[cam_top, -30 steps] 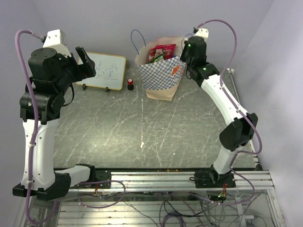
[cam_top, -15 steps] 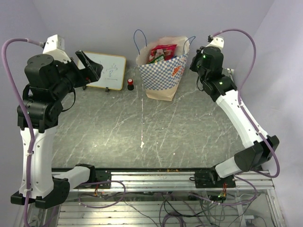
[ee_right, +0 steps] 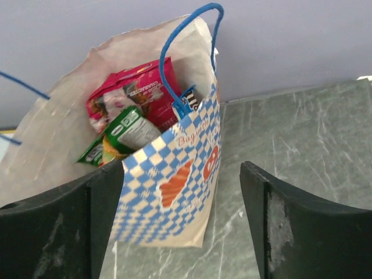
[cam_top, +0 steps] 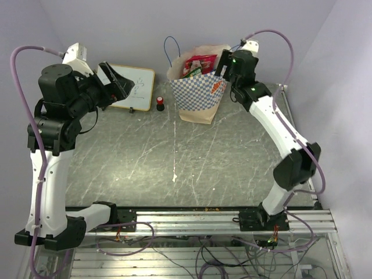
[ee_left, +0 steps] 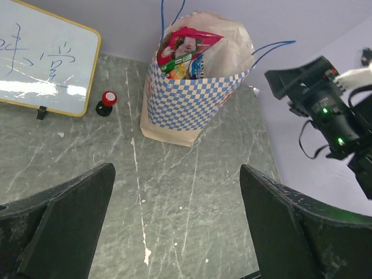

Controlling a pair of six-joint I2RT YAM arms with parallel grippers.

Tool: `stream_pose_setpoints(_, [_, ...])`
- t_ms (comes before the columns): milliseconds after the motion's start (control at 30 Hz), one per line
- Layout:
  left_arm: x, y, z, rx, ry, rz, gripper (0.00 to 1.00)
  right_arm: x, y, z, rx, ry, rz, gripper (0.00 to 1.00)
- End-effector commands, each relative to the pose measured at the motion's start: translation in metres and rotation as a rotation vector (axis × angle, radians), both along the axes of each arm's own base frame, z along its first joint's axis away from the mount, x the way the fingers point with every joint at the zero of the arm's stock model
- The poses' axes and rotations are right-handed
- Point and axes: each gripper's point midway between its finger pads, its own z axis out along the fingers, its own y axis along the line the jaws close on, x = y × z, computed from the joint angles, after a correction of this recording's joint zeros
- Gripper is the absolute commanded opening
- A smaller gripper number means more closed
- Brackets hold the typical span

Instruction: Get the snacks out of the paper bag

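- The counter [cam_top: 174,168] lies between the arm bases and the paper bag [cam_top: 197,96]. No packet shows outside the bag, so the unloading looks not yet begun.
- The left arm [cam_top: 49,168] hangs raised over the counter's left side. Its jaws are spread fully and hold nothing, and they point toward the bag, probably to steady it.
- The right arm [cam_top: 273,122] reaches to the bag's right rim. Its jaws stand wide apart and empty, apparently lined up to dip into the mouth.
- The bag stands upright at the far centre with its mouth gaping.
- The snacks [ee_right: 131,96] all sit inside: a pink-red packet on top and a green packet [ee_right: 125,133] leaning before it.
- The whiteboard [cam_top: 136,87] and the red-and-black knob [cam_top: 160,104] stand left of the bag, apart from it.
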Motion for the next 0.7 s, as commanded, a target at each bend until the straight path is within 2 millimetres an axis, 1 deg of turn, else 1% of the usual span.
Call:
stream_pose_setpoints(0, [0.012, -0.005, 0.003, 0.025, -0.018, -0.023, 0.99, 0.036, 0.003, 0.005, -0.008, -0.044, -0.046, 0.84])
stream_pose_setpoints(67, [0.018, -0.003, 0.002, 0.047, -0.009, -0.017, 0.99, 0.052, 0.001, -0.005, -0.025, -0.028, -0.090, 0.88])
stream_pose_setpoints(167, [0.026, -0.001, 0.001, 0.073, -0.005, -0.007, 0.99, 0.074, -0.003, -0.014, -0.051, -0.027, -0.144, 0.90])
stream_pose_setpoints(200, [0.028, -0.001, -0.001, 0.079, -0.003, -0.002, 1.00, 0.081, -0.005, -0.015, -0.069, -0.032, -0.158, 0.90])
stream_pose_setpoints(267, [0.033, 0.001, -0.002, 0.092, 0.000, 0.005, 0.99, 0.097, -0.008, -0.026, -0.106, -0.031, -0.183, 0.89])
stream_pose_setpoints(367, [0.037, 0.003, -0.007, 0.111, 0.015, 0.012, 0.99, 0.113, -0.016, -0.032, -0.102, -0.041, -0.213, 0.86])
stream_pose_setpoints(433, [0.040, 0.005, -0.009, 0.121, 0.023, 0.021, 0.99, 0.121, -0.020, -0.033, -0.098, -0.048, -0.217, 0.75])
stream_pose_setpoints(467, [0.041, 0.005, -0.011, 0.127, 0.028, 0.024, 0.99, 0.124, -0.020, -0.035, -0.096, -0.048, -0.207, 0.64])
stream_pose_setpoints(500, [0.042, 0.006, -0.011, 0.131, 0.028, 0.026, 0.99, 0.126, -0.019, -0.035, -0.088, -0.048, -0.191, 0.48])
stream_pose_setpoints(533, [0.043, 0.006, -0.012, 0.135, 0.031, 0.026, 1.00, 0.127, -0.017, -0.036, -0.078, -0.047, -0.175, 0.35])
stream_pose_setpoints(567, [0.044, 0.006, -0.012, 0.138, 0.030, 0.027, 1.00, 0.127, -0.015, -0.035, -0.071, -0.049, -0.156, 0.26])
stream_pose_setpoints(667, [0.049, 0.003, -0.014, 0.135, 0.036, 0.017, 0.99, 0.123, -0.011, -0.026, -0.063, -0.066, -0.121, 0.04])
